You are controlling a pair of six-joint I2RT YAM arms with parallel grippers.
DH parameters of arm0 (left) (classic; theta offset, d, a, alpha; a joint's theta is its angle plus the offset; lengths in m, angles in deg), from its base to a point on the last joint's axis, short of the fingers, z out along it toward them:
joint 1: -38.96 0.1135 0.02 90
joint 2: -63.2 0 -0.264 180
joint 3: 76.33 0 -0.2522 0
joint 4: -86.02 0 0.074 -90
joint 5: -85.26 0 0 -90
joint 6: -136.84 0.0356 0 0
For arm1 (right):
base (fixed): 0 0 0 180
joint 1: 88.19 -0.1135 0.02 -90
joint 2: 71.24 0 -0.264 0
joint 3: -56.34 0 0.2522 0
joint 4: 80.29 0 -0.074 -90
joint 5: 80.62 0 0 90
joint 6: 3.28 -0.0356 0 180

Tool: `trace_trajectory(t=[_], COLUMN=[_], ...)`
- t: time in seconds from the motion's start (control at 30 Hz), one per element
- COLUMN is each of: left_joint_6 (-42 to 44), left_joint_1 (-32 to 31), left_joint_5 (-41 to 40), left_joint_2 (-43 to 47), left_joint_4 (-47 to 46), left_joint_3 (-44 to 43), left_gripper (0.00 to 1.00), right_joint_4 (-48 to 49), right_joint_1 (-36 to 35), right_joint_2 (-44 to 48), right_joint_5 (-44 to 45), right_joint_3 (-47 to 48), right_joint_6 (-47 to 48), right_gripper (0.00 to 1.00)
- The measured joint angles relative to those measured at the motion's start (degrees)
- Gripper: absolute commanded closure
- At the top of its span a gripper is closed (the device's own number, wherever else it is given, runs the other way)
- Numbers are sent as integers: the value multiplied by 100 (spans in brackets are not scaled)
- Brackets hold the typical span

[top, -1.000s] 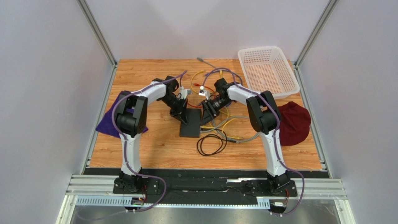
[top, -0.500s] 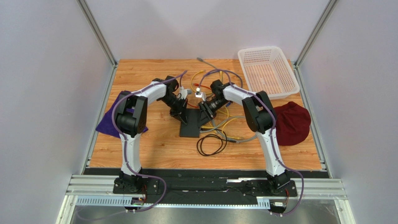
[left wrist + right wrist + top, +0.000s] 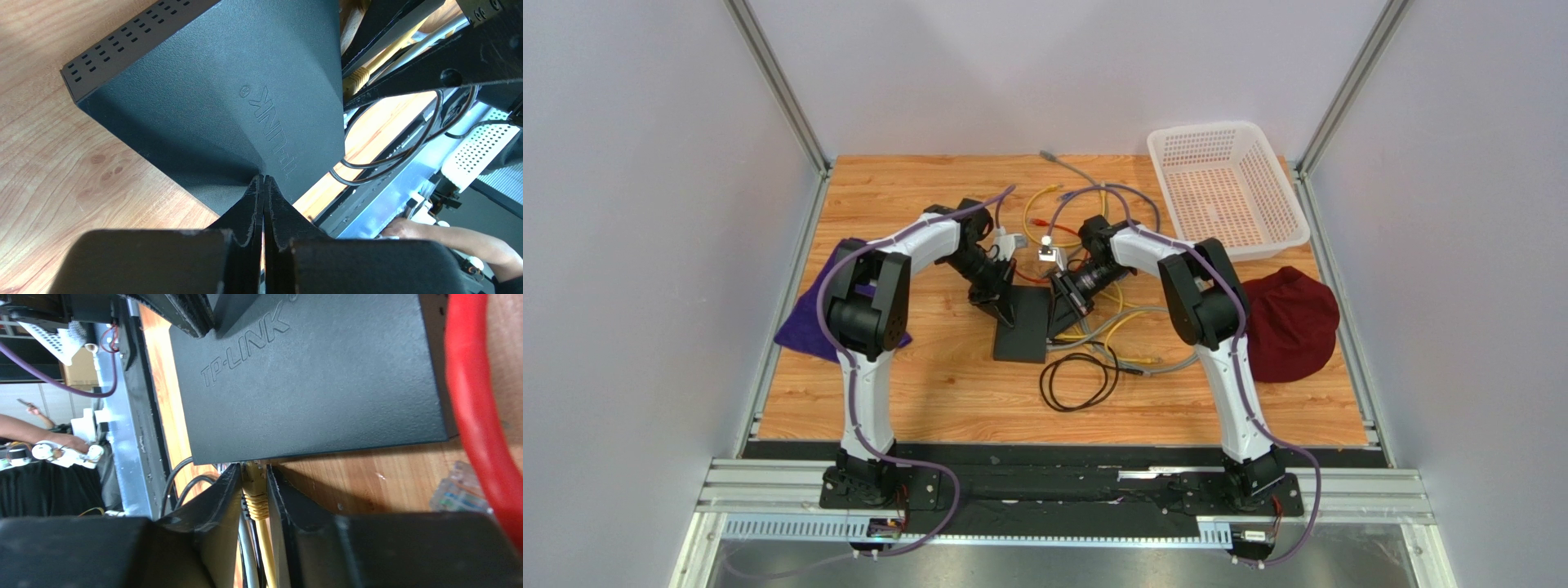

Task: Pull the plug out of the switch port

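Cables crowd the right side of the switch. Yellow leads, a grey lead and a black loop lie tangled on the table just beside it. A red cable crosses close in front of your right wrist camera. A white basket sits at the far right with a maroon cloth near it, and a purple cloth lies at the left edge.

The switch lies flat mid-table, a matte black box with an embossed logo on top and vent slots along one side. Your left fingers are pressed together, tips on its top. Your right fingers are clamped on the yellow plug, whose tip meets the switch's edge.
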Motion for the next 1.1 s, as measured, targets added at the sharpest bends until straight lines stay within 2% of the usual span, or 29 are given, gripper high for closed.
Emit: trace_trajectory(t=[0.07, 0.3, 0.47, 0.6, 0.83, 1.1], left_joint_6=[0, 2, 4, 7, 13, 24], left_joint_1=[0, -2, -2, -2, -2, -2], left_joint_5=[-7, -17, -33, -31, -33, -33], left_joint_2=[0, -2, 0, 0, -2, -22], left_joint_4=[2, 4, 9, 11, 20, 46], left_joint_3=[-2, -7, -9, -9, -17, -42], left_gripper=[100, 100, 100, 100, 100, 100], right_joint_4=[-92, -439, -702, -1263, -2376, -2465], right_joint_1=[4, 11, -63, -153, -37, -33], right_joint_2=[-46, -205, -229, -433, -1106, -1123], right_joint_5=[-35, -59, 232, 573, 297, 284], right_joint_3=[66, 337, 566, 1104, 2070, 2098], right_joint_6=[4, 11, -4, 7, 446, 678], right_gripper=[83, 85, 86, 86, 96, 100])
